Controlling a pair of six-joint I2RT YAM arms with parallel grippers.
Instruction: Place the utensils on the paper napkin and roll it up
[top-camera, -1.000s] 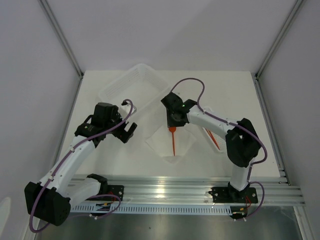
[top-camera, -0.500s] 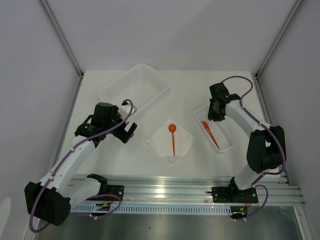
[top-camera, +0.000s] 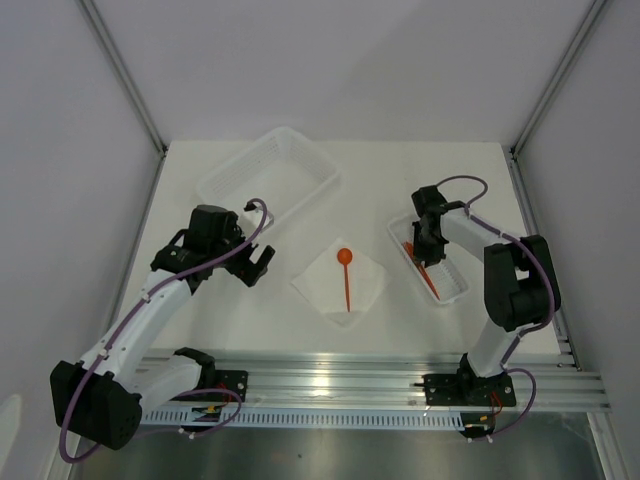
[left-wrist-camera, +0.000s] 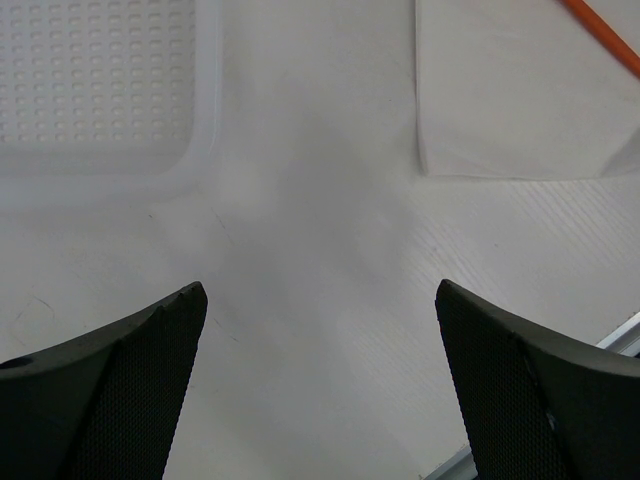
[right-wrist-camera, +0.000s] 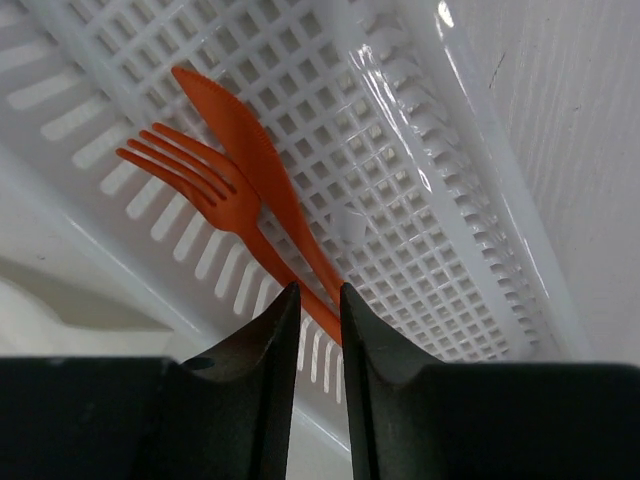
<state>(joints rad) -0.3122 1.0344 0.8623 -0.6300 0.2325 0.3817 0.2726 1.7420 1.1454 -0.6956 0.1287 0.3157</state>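
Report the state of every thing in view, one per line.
spoon, lying on napkin
napkin, spread flat, unrolled
fork, lying in tray
knife, lying in tray, against fork
left tool, open, over bare table
right tool, jaws narrow around utensil handles; grip unclear

the left arm (top-camera: 140, 320) and right arm (top-camera: 470, 232) have white link shells joined by chunky black joints, and black bases. a purple cable (top-camera: 266, 222) runs along each, looping free near the wrist and held by small white ties. the left gripper (left-wrist-camera: 320, 300) has matt black wedge fingers (left-wrist-camera: 140, 380) with a fine mesh texture; the right gripper (right-wrist-camera: 320, 295) has smooth, glossy black ones.
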